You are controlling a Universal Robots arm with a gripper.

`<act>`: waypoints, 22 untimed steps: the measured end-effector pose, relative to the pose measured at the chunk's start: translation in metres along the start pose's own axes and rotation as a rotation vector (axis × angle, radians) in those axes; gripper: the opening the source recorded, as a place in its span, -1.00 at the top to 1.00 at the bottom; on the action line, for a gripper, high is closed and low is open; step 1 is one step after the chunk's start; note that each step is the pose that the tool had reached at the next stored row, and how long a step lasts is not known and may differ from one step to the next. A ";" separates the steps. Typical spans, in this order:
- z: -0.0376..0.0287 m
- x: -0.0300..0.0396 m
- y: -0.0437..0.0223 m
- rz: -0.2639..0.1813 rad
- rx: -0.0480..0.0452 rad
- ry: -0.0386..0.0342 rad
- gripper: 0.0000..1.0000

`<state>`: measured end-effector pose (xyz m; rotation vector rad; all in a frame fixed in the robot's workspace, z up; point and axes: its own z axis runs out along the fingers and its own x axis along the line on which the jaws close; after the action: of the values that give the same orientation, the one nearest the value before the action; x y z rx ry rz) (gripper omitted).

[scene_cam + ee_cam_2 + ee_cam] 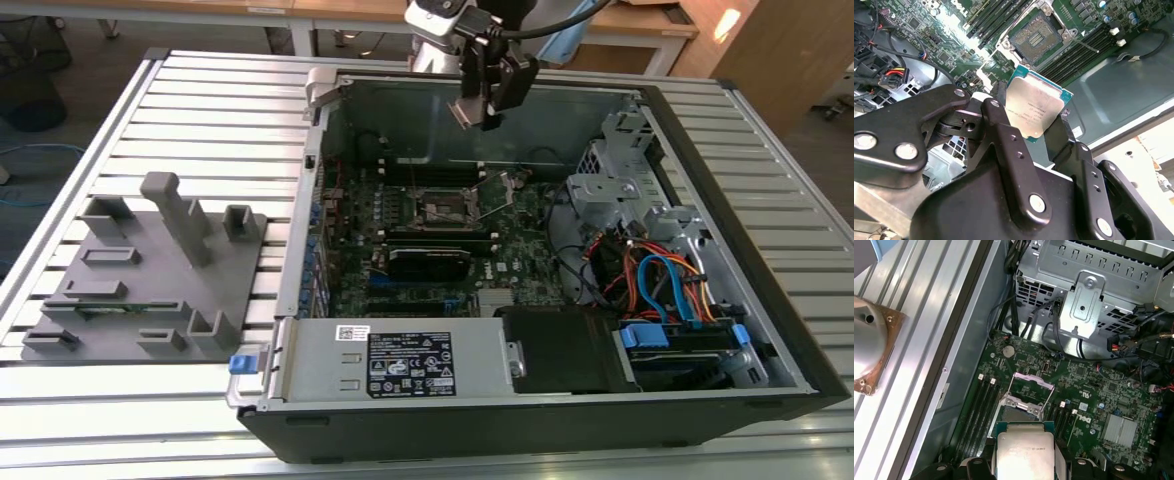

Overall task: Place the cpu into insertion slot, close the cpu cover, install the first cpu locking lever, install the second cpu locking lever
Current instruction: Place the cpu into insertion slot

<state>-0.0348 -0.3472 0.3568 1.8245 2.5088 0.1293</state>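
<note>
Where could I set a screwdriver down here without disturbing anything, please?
The slatted table is bare between the grey fixture and its far edge, and along the near edge before that fixture. Inside the case is crowded: cables, drive cage and the gripper holding the cpu above the motherboard.

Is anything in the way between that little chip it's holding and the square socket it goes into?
Nothing visible does. The gripper holds the cpu in the air over the board. The insertion slot lies open, with the cpu cover swung up off it. No cable crosses the gap between them.
</note>
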 end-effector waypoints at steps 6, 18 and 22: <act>0.0000 0.0000 0.0000 0.010 -0.0002 -0.0009 -0.08; 0.0002 0.0000 0.0000 0.037 -0.0007 -0.0033 -0.08; 0.0002 0.0000 0.0000 0.042 -0.0008 -0.0038 -0.08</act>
<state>-0.0348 -0.3472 0.3566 1.8765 2.4679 0.1279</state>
